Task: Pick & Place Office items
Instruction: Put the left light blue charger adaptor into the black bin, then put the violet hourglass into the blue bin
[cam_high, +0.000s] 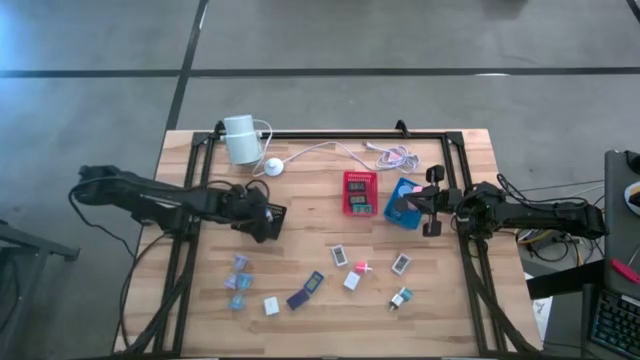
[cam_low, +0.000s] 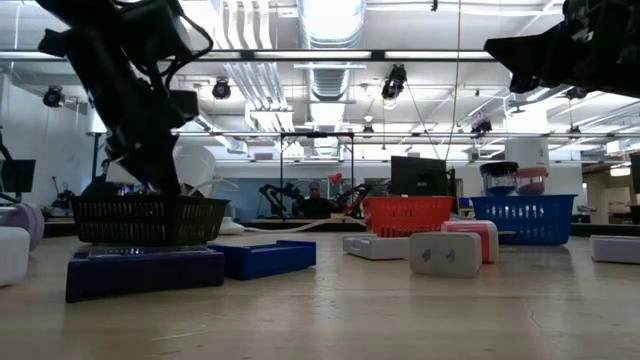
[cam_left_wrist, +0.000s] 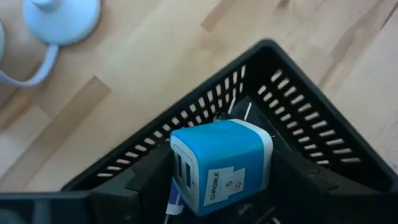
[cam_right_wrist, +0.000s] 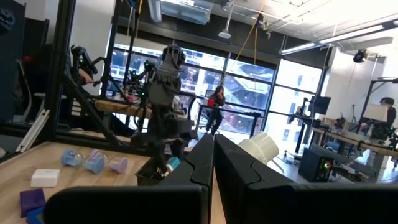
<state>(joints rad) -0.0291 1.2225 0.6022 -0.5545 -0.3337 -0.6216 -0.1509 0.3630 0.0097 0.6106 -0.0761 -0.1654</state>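
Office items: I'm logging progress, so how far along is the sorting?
Done: the red tray already holds a few pieces.
In hand: the left end effector holds a blue and white charger over the black tray.
Left: about a dozen office items lie loose on the table. The right end effector waits shut.

The table (cam_high: 330, 300) is pale, matt wood with visible grain. The black basket (cam_left_wrist: 298, 118) is slotted plastic. The teal-and-white charger (cam_left_wrist: 217, 165) looks smooth plastic.

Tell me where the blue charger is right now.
The blue charger sits between the left gripper's fingers, over the black basket on the table's left side.
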